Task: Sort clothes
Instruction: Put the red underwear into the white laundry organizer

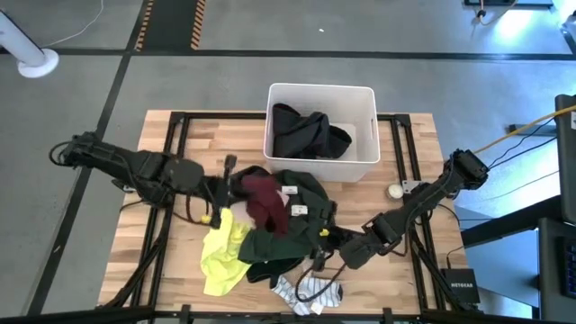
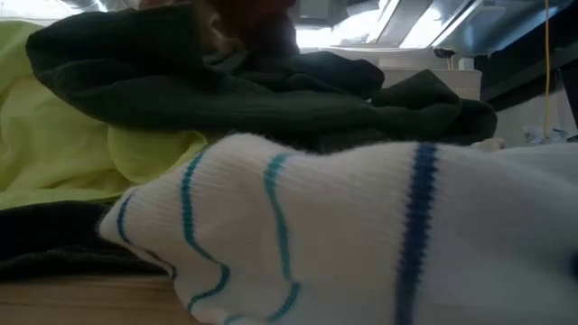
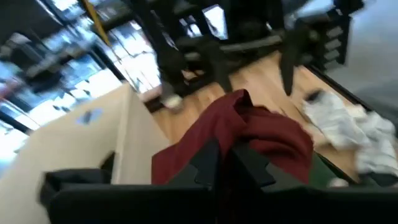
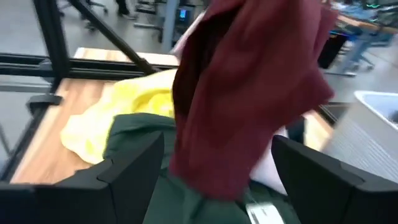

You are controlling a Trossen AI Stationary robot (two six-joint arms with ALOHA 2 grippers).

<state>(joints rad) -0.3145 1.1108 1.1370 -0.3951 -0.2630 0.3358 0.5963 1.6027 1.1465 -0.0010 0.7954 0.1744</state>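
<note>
My left gripper is shut on the maroon garment, which hangs over the clothes pile just in front of the white bin. A black garment lies in the bin. The dark green garment lies on the table's middle, and the neon yellow one lies beside it toward the left. A white striped piece lies at the near edge. My right gripper is open at the green garment's right side, its fingers on either side of the hanging maroon garment. My left gripper pinches a bunched upper fold of the maroon garment between its two shut fingers; one layer or several, I cannot tell. The fingers come level from the table's left. The garment hangs slack below the hold, its lower end over the green garment.
The bin's near wall stands close beside my left gripper. Black frame rails run along the table's edges. In the low view the striped piece fills the foreground, with the green and yellow garments behind it.
</note>
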